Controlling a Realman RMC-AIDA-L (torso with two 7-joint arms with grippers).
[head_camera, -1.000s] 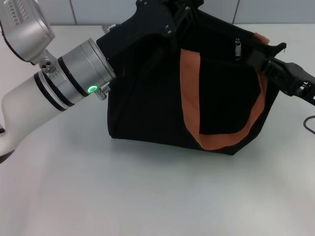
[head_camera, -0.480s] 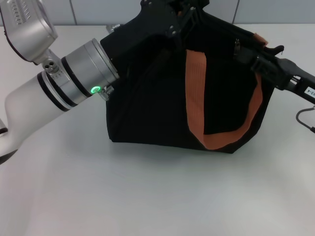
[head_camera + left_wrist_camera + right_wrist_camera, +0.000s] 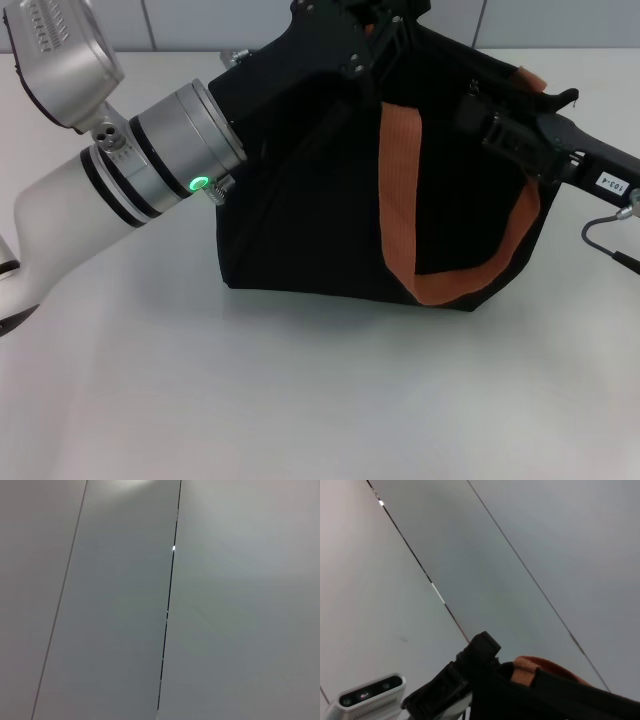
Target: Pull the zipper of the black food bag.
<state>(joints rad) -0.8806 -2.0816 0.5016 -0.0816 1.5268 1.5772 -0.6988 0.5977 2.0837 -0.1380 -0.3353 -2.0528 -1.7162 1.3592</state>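
Centrally, black food bag (image 3: 310, 190) stands on white table (image 3: 300, 400), orange strap (image 3: 400, 200) facing near | left gripper (image 3: 375, 30) at bag's far top, grip indiscernible | right gripper (image 3: 480, 125) at top right edge; zipper partly hidden, grip indiscernible

One black food bag (image 3: 320, 190) stands on the one bench (image 3: 300, 390). Two orange-brown straps show on it — a long loop (image 3: 400, 200) down its front in the head view, and a short end (image 3: 533, 78) at its upper right corner. Two robot arms reach in — the left arm (image 3: 120, 190) and the right arm (image 3: 575, 160), each with one tool at the bag, both too dark against it to make out.
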